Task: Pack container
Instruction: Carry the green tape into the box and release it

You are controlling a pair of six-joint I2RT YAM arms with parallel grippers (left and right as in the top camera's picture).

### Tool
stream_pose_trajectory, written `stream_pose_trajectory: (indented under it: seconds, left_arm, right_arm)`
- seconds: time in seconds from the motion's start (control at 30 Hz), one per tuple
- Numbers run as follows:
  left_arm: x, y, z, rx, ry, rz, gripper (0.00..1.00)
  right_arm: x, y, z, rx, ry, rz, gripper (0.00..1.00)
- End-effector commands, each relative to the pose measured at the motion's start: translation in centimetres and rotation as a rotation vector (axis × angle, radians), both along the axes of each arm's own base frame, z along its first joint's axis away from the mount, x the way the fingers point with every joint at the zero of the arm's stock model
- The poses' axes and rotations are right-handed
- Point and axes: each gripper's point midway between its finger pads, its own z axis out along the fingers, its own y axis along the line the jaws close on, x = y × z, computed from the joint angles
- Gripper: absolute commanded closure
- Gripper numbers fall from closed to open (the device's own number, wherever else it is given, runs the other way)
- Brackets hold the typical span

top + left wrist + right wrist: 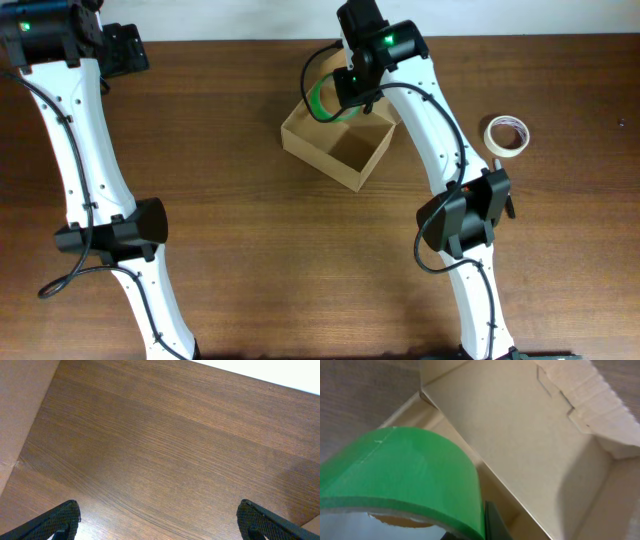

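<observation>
Gripping the green tape roll (405,475) by its wall, the right gripper (347,97) has its jaws closed on the band. One dark finger (492,520) shows against the band's edge at 5 o'clock in the wrist view. Seen from above, the roll hangs over the 11 o'clock rim of the container (335,148) and not squarely over the cavity. Still, let go here, it would likely drop inside the box and rest against the wall. It could also nudge the light box askew. Held tilted, nearer flat than on edge, the roll is unlikely to wheel away once it lands.

The container sits slightly toward 12 o'clock of the table's middle, turned like a diamond. It is plain tan cardboard with the top open and the inside bare, and its hinged flap (580,395) folds back at the far side.

A white tape roll (507,133) lies well apart at the box's 3 o'clock. Farthest off, at the table's 10 o'clock corner, the left gripper (159,521) hangs over bare wood, jaws spread wide and holding nothing.
</observation>
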Motion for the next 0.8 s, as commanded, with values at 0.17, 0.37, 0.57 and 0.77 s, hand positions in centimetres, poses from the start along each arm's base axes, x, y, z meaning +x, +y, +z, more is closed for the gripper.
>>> stream_pose_trajectory:
  seconds: [0.17,0.37,0.57,0.77]
  left_arm:
    - [-0.4,0.0,0.7,-0.002,-0.012,-0.008,0.0]
    - [-0.4,0.0,0.7,-0.003,-0.012,-0.009,0.0]
    - [-0.4,0.0,0.7,-0.003,-0.012,-0.008,0.0]
    - [-0.4,0.0,0.7,-0.003,-0.012,-0.008,0.0]
  right_arm:
    - [-0.5,1.8,-3.6,0.045,0.088,-0.011,0.96]
    - [-1.0,2.3,-5.4,0.025,0.123,0.0,0.96]
    - [-1.7,1.9,-8.0,-0.008,0.188,-0.004,0.96]
    - [-1.7,1.5,-9.7,-0.043,0.206,-0.013,0.96]
